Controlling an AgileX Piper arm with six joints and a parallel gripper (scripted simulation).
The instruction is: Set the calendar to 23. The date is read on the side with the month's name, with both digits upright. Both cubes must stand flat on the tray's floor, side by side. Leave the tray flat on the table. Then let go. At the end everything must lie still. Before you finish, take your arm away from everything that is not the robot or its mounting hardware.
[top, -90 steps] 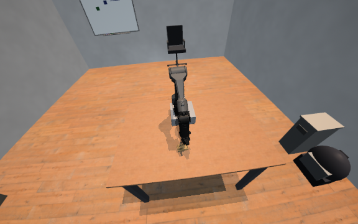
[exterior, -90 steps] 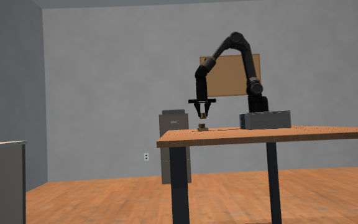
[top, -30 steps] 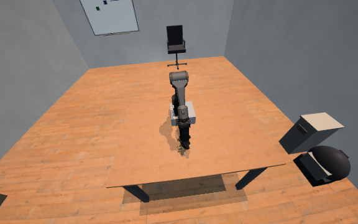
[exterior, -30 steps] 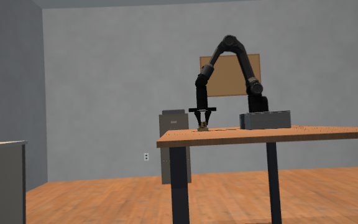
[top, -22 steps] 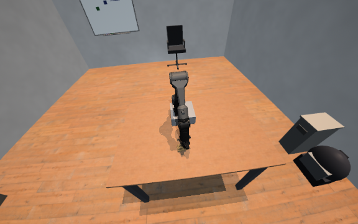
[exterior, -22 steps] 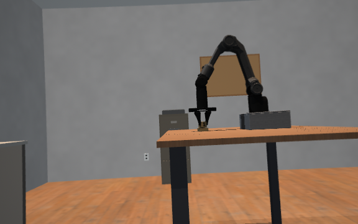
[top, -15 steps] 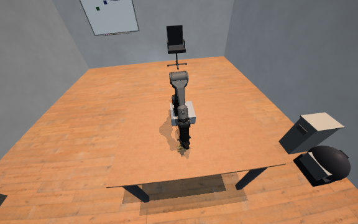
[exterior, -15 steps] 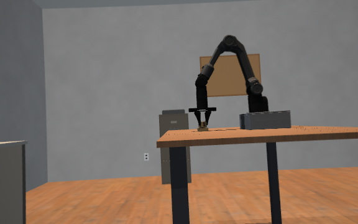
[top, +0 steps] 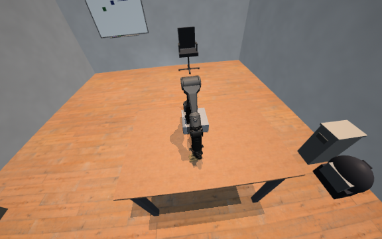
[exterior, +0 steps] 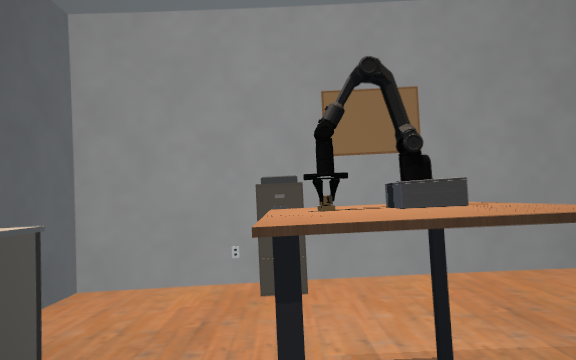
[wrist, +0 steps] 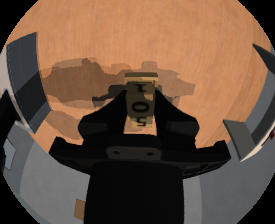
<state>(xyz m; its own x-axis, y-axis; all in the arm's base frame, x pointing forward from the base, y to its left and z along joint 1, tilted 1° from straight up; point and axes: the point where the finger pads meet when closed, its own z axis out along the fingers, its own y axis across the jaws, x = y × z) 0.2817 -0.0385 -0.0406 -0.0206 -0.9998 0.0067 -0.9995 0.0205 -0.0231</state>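
1. Arm: charcoal to black, slim links, greyer where lit from above.
2. Elbow: thick rounded barrel, round end cap in side view.
3. Forearm sleeve: dark grey, lighter than the black wrist section below.
4. Gripper: matte black; broad crossbar with two small round holes or screws; two tapering fingers.
5. Mounting block: grey, box-shaped, in from the edges of the table.
6. Cables, lettering: too small to tell.
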